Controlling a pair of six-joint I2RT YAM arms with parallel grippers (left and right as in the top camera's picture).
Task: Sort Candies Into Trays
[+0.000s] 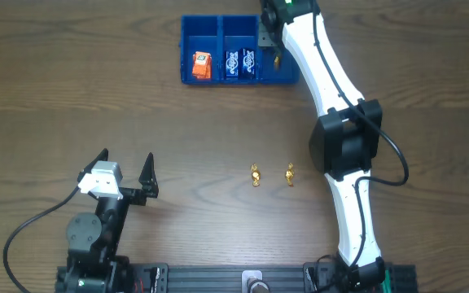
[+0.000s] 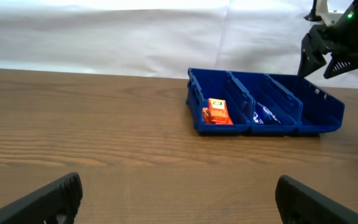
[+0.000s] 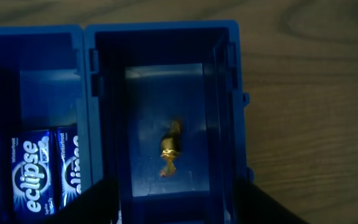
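We see a brown wood-grain desk [image 1: 72, 98] with a rigid blue plastic tray [image 1: 186, 41] at its far middle, split into three long compartments. The right arm stretches far across the desk, white links bent at a black elbow, with the right gripper [image 3: 174, 206] above the tray's right compartment. Its fingers are about half open, with nothing between them. The left arm sits folded at the near left, the left gripper [image 1: 127, 156] raised well above the desk, wide open and likewise empty. In the right compartment lies a gold candy [image 3: 171, 147], its foil twisted at both ends. The middle compartment holds glossy blue packs [image 1: 241, 62], and the left holds an orange pack [image 1: 202, 66]. Two more lie side by side on the desk's near middle — the left foil candy [image 1: 255, 174] and the right foil candy [image 1: 290, 173].
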